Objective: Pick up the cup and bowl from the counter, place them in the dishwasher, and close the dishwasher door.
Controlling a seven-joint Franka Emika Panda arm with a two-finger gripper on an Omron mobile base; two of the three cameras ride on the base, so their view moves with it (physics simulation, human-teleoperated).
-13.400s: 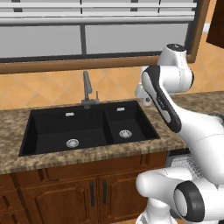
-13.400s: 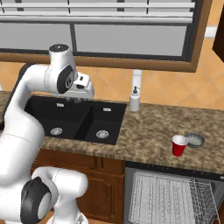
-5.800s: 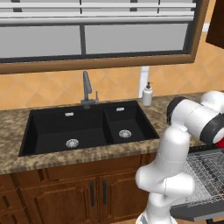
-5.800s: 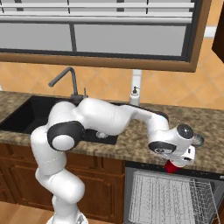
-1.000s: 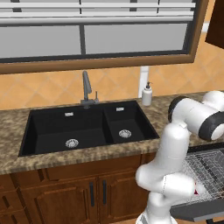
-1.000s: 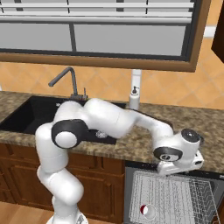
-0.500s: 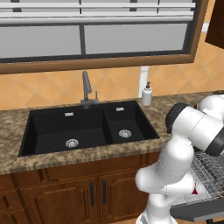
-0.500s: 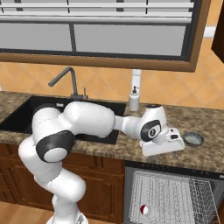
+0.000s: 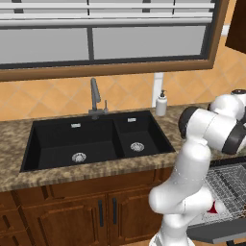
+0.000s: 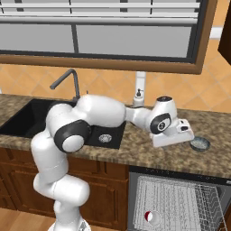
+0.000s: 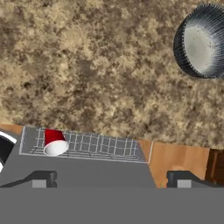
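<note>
End effector (image 10: pixel 191 135) wide open, holding nothing, above worktop (image 10: pixel 149 151) near bowl (image 10: pixel 200 144). Red cup (image 10: pixel 152 218) lies on side in dishwasher (image 10: pixel 176 203) rack.

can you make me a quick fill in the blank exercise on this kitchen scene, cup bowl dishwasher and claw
1. The red cup lies in the ____ of the open dishwasher.
2. The grey bowl sits on the ____, to the right of the sink.
3. The claw is over the counter beside the bowl, and its fingers stand ____.
4. A white soap bottle stands behind the ____.

Missing words: rack; counter; open; sink
</note>
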